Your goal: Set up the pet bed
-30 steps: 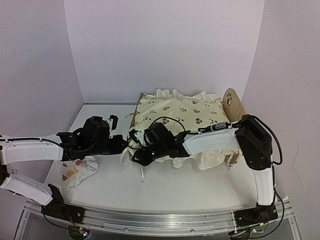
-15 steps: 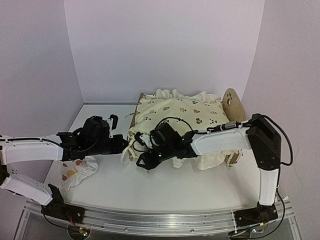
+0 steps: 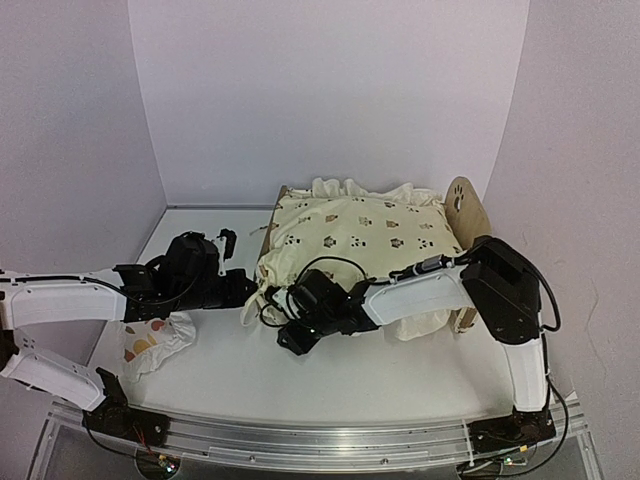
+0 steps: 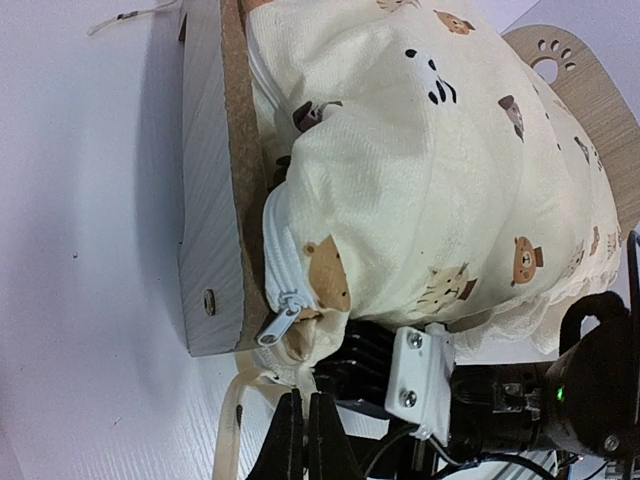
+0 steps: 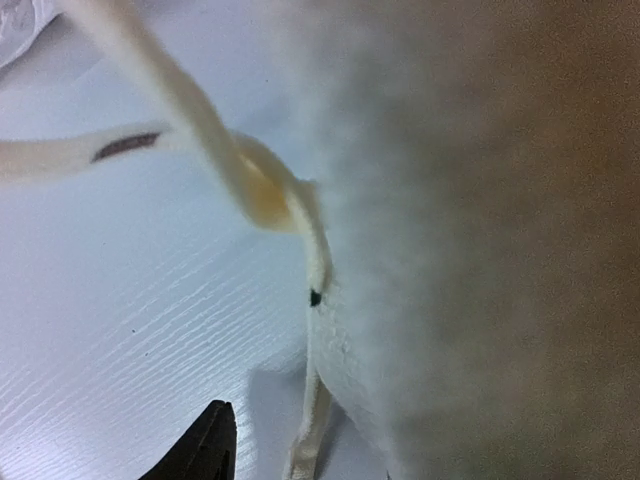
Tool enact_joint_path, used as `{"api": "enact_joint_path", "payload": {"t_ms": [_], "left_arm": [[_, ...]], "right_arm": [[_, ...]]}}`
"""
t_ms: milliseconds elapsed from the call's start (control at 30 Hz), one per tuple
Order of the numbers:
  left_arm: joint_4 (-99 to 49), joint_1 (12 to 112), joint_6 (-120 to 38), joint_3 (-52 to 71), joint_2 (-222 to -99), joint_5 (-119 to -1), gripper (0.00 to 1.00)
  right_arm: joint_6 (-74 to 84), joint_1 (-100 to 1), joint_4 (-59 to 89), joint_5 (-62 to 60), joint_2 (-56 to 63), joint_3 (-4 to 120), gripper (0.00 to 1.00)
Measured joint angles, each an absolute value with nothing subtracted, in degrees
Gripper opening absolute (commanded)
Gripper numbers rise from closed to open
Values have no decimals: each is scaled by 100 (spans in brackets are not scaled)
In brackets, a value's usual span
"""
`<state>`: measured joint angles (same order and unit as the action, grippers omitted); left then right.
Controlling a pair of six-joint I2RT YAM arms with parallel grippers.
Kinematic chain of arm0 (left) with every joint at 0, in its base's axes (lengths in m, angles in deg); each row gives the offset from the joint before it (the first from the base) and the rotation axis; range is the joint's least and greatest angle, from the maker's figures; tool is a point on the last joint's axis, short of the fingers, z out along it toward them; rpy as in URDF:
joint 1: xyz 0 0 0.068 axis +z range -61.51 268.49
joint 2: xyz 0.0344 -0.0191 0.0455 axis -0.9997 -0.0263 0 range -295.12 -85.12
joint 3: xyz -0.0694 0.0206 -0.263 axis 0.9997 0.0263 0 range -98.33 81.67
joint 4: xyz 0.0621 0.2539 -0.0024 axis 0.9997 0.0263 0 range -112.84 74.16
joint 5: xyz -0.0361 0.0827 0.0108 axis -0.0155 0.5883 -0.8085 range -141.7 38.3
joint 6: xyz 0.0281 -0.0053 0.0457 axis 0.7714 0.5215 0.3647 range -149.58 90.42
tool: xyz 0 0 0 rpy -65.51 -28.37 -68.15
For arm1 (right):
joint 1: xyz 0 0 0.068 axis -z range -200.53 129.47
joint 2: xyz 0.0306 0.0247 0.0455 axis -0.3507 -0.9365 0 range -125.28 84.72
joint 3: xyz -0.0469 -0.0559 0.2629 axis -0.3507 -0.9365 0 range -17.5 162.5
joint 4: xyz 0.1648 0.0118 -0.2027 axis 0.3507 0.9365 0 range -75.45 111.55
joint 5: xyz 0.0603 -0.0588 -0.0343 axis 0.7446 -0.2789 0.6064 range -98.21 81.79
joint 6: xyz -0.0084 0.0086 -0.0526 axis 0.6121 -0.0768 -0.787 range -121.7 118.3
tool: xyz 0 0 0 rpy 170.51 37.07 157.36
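The pet bed [image 3: 462, 200] stands at the back right, with its light-wood footboard [image 4: 210, 200] and paw-cutout headboard [image 4: 560, 70] showing. A cream animal-print cushion [image 3: 360, 230] lies over it and hides its base. My left gripper [image 4: 305, 440] is shut on the cushion's corner fabric, just below the white zipper pull [image 4: 278, 322]; in the top view the left gripper [image 3: 248, 292] is at the bed's near-left corner. My right gripper [image 3: 288, 338] is open, low over the table beside that corner. One dark fingertip [image 5: 205, 450] shows, apart from a hanging tie [image 5: 318, 440]; blurred cushion hides the other.
A small white pillow [image 3: 155, 340] with orange-brown prints lies on the table under my left arm. Loose cream ties [image 5: 190, 110] trail from the cushion's corner onto the white table [image 3: 380, 375]. Side walls close in on both sides.
My right gripper has opened, lowered toward the table and drawn back toward the near edge. The left arm has held still, jaws shut.
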<state>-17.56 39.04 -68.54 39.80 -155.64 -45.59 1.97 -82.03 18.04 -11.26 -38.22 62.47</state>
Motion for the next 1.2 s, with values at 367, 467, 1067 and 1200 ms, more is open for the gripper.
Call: {"api": "enact_joint_path", "payload": {"t_ms": [367,467,1067,1200], "left_arm": [[-1754,3904,-6843,3980,-15563,-4557,0],[-1754,3904,-6843,3980,-15553,-4557,0],[-1442,3904,-6620,3693,-15360,-4295,0],[-1340,3904,-6529,3487,-15354,-4220,0]], "right_arm": [[-335,-8454,1618,-1957,-4070,6321,5],[-356,-8467,1480,-2035,-4070,6253,0],[-104,-8524,1254,-1886,-3370,5174,0],[-68,-8529,1298,-1833,-3235,5005,0]]}}
